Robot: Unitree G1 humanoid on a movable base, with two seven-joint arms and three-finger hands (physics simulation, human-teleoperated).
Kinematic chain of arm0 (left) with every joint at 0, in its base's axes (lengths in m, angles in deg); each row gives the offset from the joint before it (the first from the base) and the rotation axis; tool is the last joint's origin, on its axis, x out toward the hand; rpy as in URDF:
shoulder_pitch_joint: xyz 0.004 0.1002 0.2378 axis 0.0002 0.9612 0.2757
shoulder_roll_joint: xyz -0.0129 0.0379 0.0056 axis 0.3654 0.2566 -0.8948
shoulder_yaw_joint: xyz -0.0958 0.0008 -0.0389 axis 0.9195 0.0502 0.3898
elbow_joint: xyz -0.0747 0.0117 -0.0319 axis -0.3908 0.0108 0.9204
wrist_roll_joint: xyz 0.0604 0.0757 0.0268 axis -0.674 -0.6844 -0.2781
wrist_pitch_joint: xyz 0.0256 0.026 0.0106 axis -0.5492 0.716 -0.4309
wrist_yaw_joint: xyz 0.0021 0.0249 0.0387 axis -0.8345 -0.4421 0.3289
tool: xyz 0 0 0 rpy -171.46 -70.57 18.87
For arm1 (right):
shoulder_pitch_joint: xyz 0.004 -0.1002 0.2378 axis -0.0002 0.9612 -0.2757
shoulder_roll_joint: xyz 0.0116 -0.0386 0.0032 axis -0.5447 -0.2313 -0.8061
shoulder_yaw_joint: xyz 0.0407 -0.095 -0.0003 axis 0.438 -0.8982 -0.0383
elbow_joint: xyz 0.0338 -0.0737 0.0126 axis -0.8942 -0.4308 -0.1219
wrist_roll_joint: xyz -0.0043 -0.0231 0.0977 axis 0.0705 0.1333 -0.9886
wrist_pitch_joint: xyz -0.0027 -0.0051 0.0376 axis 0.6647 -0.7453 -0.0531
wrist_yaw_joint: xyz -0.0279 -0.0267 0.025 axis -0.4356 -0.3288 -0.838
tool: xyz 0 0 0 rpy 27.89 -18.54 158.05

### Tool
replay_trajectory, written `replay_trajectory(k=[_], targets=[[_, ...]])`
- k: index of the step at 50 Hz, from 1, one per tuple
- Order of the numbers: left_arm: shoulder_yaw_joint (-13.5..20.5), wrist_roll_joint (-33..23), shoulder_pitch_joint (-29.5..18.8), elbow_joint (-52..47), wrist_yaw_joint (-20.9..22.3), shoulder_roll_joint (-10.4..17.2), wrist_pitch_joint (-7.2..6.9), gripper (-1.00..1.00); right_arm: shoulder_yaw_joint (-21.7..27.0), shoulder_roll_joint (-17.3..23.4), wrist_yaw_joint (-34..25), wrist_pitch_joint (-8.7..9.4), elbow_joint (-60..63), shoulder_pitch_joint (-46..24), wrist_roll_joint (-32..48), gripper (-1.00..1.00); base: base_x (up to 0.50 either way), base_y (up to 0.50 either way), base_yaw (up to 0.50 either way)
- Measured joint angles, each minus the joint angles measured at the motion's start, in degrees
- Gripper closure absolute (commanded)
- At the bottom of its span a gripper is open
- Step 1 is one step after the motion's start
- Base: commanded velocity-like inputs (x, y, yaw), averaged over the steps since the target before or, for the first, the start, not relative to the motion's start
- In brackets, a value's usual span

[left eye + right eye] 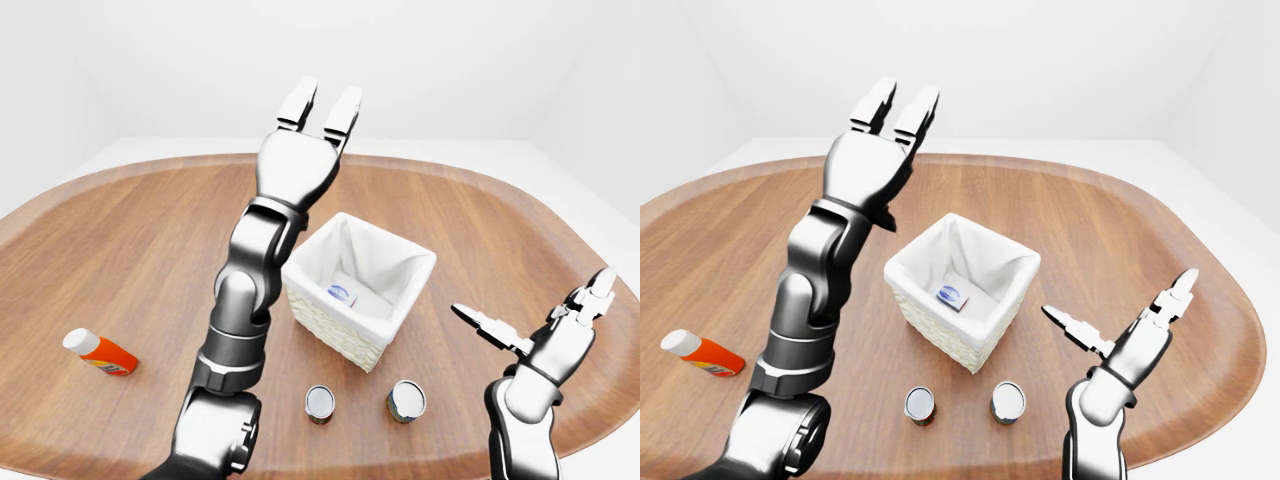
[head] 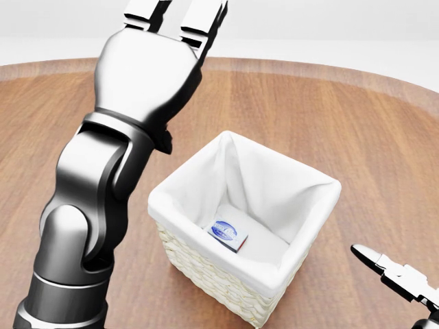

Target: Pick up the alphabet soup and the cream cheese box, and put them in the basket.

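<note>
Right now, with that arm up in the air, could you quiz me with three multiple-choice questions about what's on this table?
1. Where is the cream cheese box?
A inside the basket
B beside the cans
C in a hand

2. How many cans stand on the table below the basket in the left-eye view?
A one
B two
C four

3. What does the left hand hold?
A a can
B the orange bottle
C nothing

Answers: 1 A, it lies on the white lining. 2 B, two cans. 3 C, its fingers are raised and empty.

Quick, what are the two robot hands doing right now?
Left robot hand: open, holding nothing, raised above the basket.
Right robot hand: open, holding nothing.
</note>
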Motion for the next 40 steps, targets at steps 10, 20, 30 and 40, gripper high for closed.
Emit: replay_trajectory(k=[10, 20, 30, 40], targets=[[3.0, 12.6, 2.7, -5.2, -3.6, 3.1, -2.8, -1.0, 0.0, 0.0, 0.0, 0.02, -0.1, 0.0, 0.1, -1.0, 0.0, 0.0, 0.0], [6.1, 23.3, 7.0, -10.2, -8.0, 6.3, -5.9, -1.0, -0.1, 0.0, 0.0, -0.16, -0.2, 0.0, 0.2, -1.0, 0.0, 0.0, 0.0], [10.1, 33.0, 9.8, -15.4, -10.5, 10.1, -9.87, -1.0, -0.2, 0.0, 0.0, -0.23, -0.2, 0.1, 0.4, -1.0, 0.0, 0.0, 0.0], [13.5, 39.7, 12.2, -17.5, -12.0, 14.1, -9.87, -1.0, -0.1, 0.0, 0.0, -0.4, -0.2, 0.1, 0.5, -1.0, 0.0, 0.0, 0.0]])
